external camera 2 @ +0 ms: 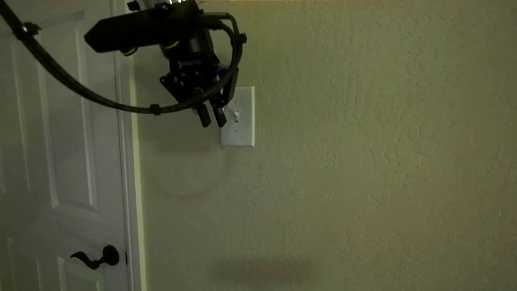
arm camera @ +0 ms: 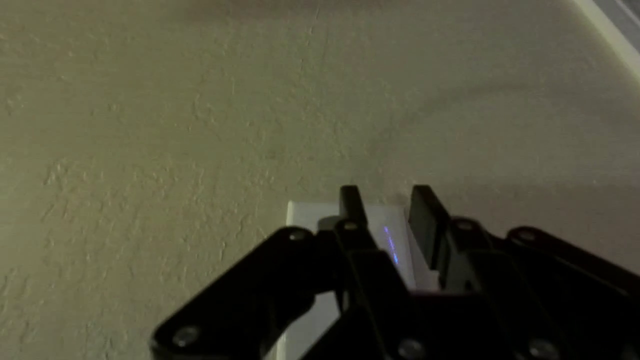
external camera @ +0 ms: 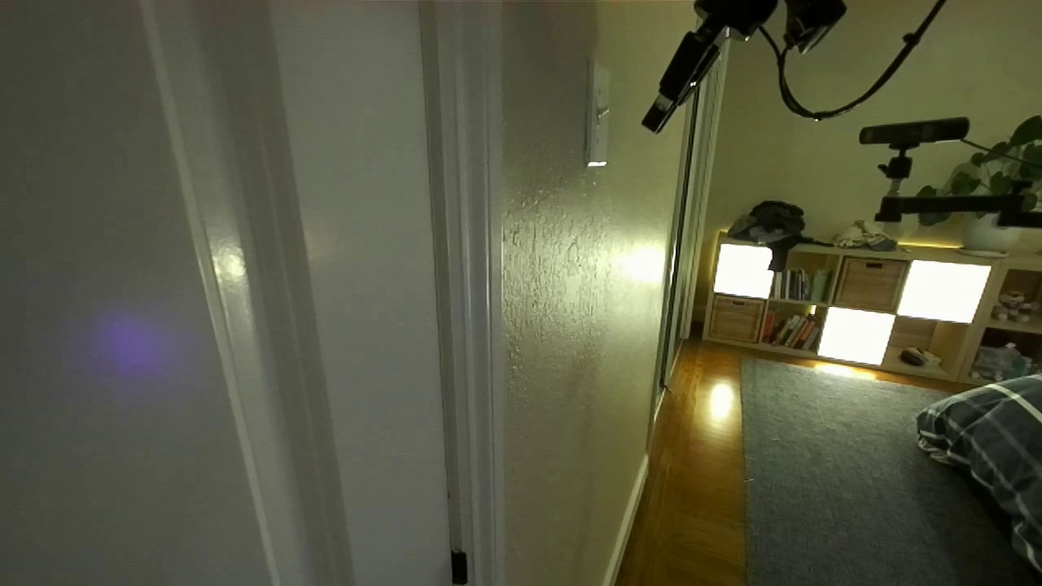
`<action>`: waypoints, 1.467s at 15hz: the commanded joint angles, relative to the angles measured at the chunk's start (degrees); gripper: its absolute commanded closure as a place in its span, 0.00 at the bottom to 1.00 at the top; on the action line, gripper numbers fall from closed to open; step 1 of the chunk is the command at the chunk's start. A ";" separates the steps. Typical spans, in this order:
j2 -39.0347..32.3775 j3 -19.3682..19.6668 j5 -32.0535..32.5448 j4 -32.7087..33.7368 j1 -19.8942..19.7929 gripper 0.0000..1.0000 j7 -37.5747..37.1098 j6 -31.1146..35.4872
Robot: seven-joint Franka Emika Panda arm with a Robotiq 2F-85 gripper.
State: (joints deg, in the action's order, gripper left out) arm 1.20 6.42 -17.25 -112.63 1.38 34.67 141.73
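Observation:
A white light switch plate with a small toggle is fixed to the textured wall; both exterior views show it. My black gripper points downward in front of the plate's left part, its fingertips just left of the toggle. In the wrist view the two fingers of the gripper stand a modest gap apart with nothing between them. Behind them lies the plate, crossed by a short blue-violet streak of light. The toggle is hidden there. From the side, the gripper appears apart from the plate.
A cable loops below the wrist. Left of the plate is a white door with a dark lever handle. Farther off are a cube shelf, a grey rug, a plaid-covered bed and a mounted camera.

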 commanded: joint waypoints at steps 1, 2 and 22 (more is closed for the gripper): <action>-2.13 -1.53 -1.60 3.94 -1.15 0.95 2.85 2.86; -2.59 -1.75 -1.70 4.78 -1.23 0.95 3.07 3.48; -5.79 -5.40 -9.68 4.68 -5.87 0.94 6.87 2.90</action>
State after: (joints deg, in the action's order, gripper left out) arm -6.45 1.95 -26.45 -105.06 -3.28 40.71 145.03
